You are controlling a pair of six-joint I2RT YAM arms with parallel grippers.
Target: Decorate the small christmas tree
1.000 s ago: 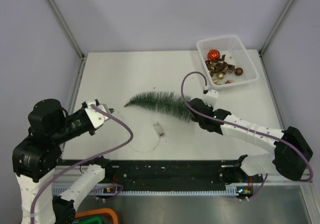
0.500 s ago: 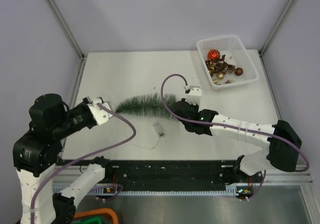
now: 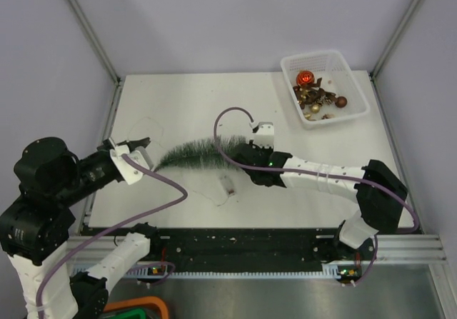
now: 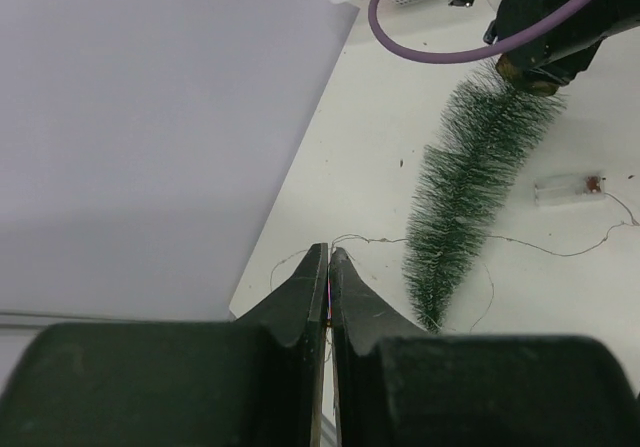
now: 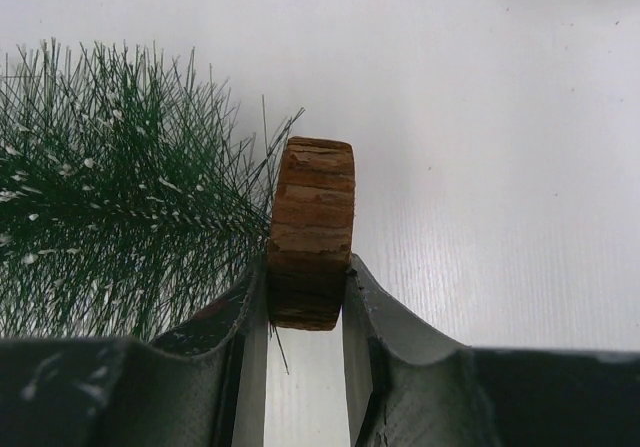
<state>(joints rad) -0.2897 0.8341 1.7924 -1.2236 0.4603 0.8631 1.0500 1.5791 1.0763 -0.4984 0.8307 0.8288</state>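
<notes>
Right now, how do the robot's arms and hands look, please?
The left arm and right arm have white links and bulky black rounded joints; a purple cable loops along each. The left hand and right hand have dark, tapered fingers. A green light glows on the right arm.

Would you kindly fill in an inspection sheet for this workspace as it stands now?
Surface: white table, a few dark specks.
Job's things: small christmas tree lying on its side, undecorated; thin wire runs to a clear battery box beside it.
Clutter: white basket of baubles at the far right corner.
Hands: left hand pinched shut on the thin wire; right hand shut on the tree's wooden base.
Cables: left purple cable and right purple cable each loop off their arm.
Surroundings: grey walls, aluminium frame posts.
</notes>
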